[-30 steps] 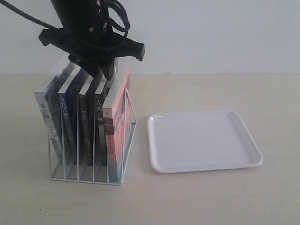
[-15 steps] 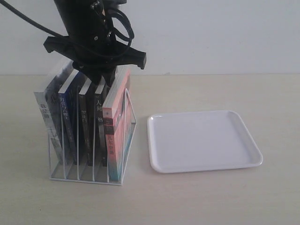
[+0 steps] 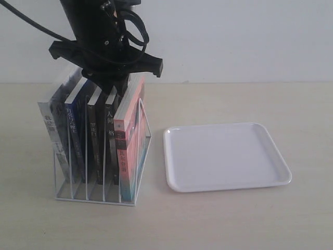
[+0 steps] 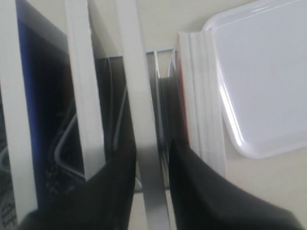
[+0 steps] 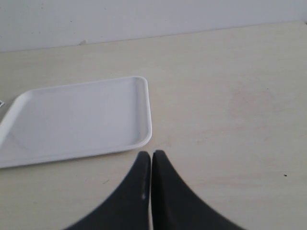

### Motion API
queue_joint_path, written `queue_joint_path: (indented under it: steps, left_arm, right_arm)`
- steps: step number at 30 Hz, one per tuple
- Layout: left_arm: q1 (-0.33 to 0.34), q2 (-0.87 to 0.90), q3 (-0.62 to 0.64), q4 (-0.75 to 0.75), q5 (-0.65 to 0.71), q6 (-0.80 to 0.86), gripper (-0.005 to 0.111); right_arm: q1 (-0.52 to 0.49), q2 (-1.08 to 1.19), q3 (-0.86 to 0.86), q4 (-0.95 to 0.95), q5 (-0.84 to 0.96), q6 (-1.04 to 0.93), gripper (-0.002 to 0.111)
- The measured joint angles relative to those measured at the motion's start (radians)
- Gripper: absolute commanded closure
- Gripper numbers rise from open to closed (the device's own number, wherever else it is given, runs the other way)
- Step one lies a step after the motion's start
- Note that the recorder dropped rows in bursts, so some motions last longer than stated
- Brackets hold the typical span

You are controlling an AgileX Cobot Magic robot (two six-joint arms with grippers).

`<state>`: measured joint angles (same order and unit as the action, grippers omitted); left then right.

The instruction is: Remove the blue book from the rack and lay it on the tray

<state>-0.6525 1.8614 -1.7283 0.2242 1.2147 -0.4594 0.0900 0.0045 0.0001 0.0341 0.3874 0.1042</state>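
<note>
The white wire rack [image 3: 94, 199] stands on the left with several upright books. The blue book [image 3: 74, 136] is second from the left, its blue cover [image 4: 43, 96] in the left wrist view. My left gripper [image 3: 113, 83] has come down onto the book tops. Its fingers [image 4: 152, 143] press close on both sides of the page edge of a black-spined book [image 3: 110, 136] next to the pink-and-teal book [image 3: 125, 152], two slots away from the blue book. The white tray [image 3: 226, 156] lies to the right of the rack with nothing on it. My right gripper [image 5: 151, 154] is shut with nothing in it, above the table by a tray [image 5: 76, 120] corner.
A grey-covered book [image 3: 50, 133] fills the rack's leftmost slot and another black-spined book [image 3: 92, 138] stands beside the blue one. A pale wall runs behind the beige table [image 3: 234, 224]. The right arm does not show in the exterior view.
The left gripper dropped a little onto the book tops between one second and half a second ago, then stayed still. Books and tray have not moved.
</note>
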Motion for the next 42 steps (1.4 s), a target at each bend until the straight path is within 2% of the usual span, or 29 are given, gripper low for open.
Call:
queue_joint_path:
  steps: [28, 31, 35, 42]
  left_arm:
    - [0.0, 0.005, 0.0, 0.0, 0.002, 0.0, 0.083]
    - [0.0, 0.012, 0.002, 0.0, 0.002, 0.0, 0.089]
    - [0.0, 0.014, 0.006, 0.0, 0.002, 0.0, 0.102]
    - [0.0, 0.014, 0.006, 0.0, 0.002, 0.0, 0.102]
  right_arm:
    - [0.0, 0.0, 0.0, 0.0, 0.0, 0.0, 0.108]
    - [0.0, 0.0, 0.0, 0.0, 0.0, 0.0, 0.108]
    - [0.0, 0.0, 0.0, 0.0, 0.0, 0.0, 0.108]
    - [0.0, 0.0, 0.0, 0.0, 0.0, 0.0, 0.108]
